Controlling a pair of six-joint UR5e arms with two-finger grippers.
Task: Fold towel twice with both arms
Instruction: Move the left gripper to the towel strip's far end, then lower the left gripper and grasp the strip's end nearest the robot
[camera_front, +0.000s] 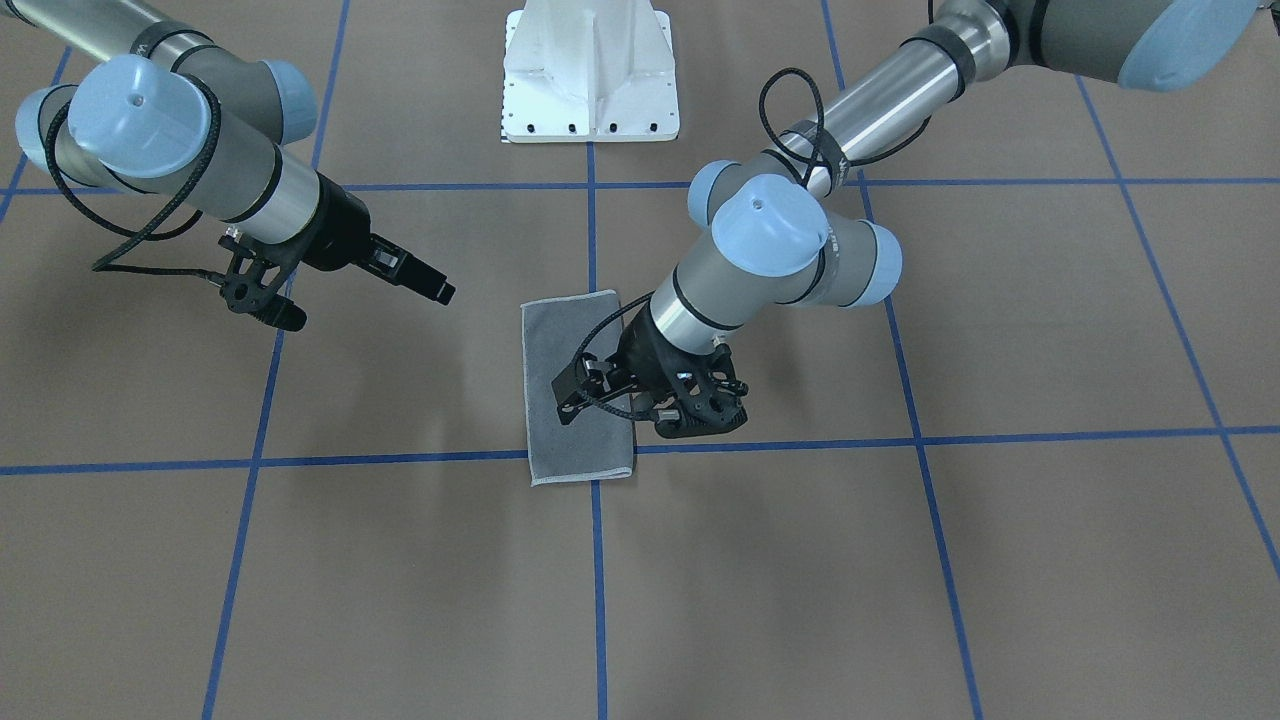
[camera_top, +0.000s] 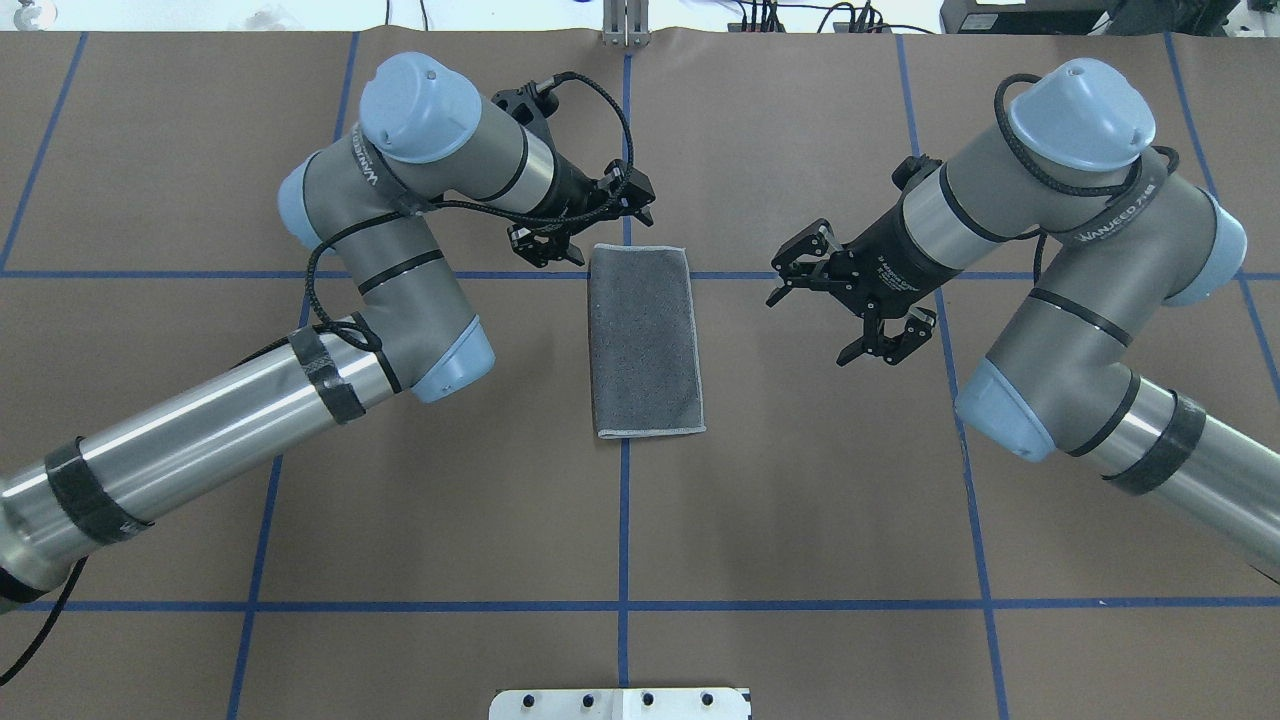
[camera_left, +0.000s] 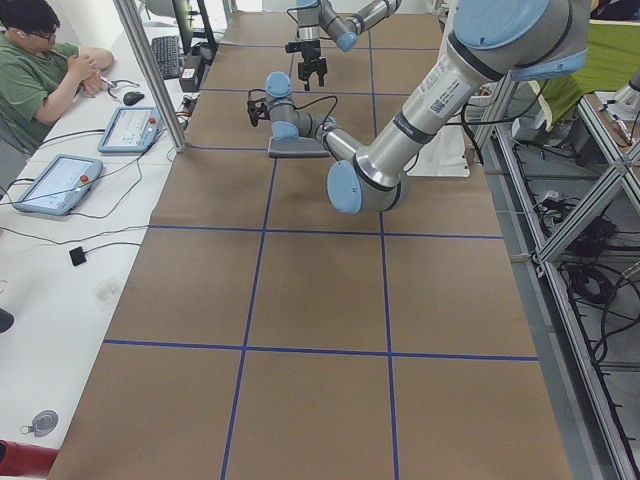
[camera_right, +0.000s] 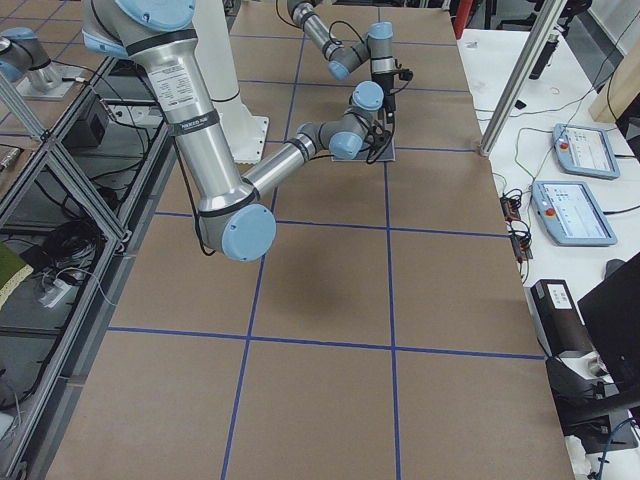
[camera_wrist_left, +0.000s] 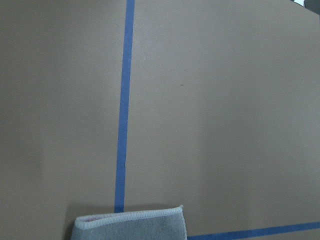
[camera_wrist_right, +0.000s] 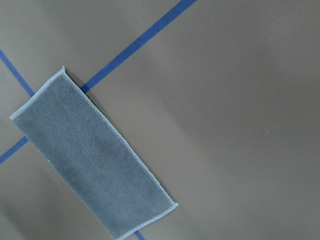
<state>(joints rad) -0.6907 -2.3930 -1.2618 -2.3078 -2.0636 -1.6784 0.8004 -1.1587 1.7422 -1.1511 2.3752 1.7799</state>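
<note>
The oblong dark grey terry towel (camera_top: 645, 340) lies just beside the spread-open left pincer (camera_top: 603, 226). The right pincer (camera_top: 783, 275), also spread, hangs apart.

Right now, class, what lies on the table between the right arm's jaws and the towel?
Only bare table and one blue tape line, per the overhead view; the right arm, jaws open, is clear of the towel.

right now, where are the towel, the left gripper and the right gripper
towel (camera_top: 645, 340), overhead view, middle of grey face
left gripper (camera_top: 640, 200), overhead view, between its fingertips
right gripper (camera_top: 785, 275), overhead view, between its fingertips
</note>
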